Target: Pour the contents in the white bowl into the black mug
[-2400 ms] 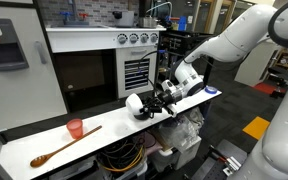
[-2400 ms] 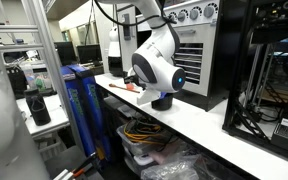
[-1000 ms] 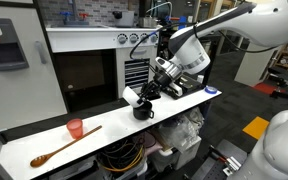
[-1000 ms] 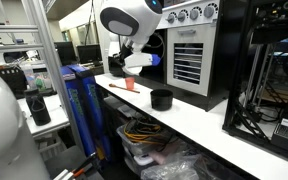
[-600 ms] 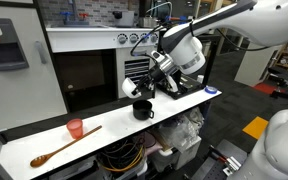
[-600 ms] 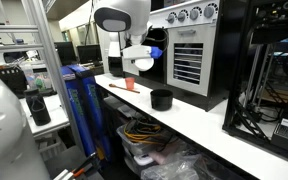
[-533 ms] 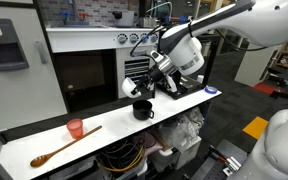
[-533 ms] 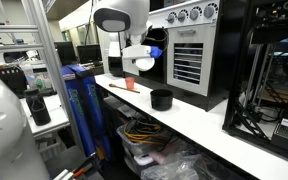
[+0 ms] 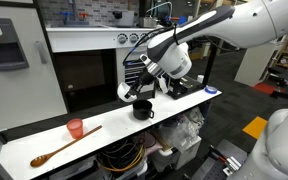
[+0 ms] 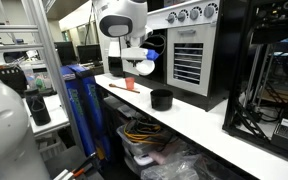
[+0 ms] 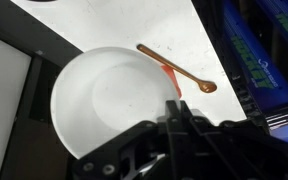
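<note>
glossy black mug [image 9: 142, 110], smooth white bowl [image 11: 114, 100], wooden spoon [image 11: 164, 61]

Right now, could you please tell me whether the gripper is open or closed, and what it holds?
Gripper: closed, gripping the white bowl by its rim.

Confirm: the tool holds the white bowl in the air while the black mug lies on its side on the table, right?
No, the black mug stands upright on the table, as an exterior view shows. The tool does hold the white bowl in the air.
</note>
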Robot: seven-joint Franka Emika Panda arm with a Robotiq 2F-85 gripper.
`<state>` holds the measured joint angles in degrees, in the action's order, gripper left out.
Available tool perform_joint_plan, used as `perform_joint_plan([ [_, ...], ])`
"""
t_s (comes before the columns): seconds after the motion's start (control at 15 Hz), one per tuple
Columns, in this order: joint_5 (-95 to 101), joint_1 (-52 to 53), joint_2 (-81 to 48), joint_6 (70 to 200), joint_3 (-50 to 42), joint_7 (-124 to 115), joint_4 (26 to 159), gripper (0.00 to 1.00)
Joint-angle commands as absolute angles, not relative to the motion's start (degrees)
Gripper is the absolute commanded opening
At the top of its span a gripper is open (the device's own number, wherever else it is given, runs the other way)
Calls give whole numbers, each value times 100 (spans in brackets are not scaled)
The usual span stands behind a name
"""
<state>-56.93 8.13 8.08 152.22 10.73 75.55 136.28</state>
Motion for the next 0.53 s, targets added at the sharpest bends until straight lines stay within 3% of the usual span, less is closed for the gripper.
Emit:
perform_joint_plan([
  [0.0,-4950,856,329,15144,1000,6699,13171,1],
  [0.47,-3302,886,-164,14981,1013,4838,12693,1],
])
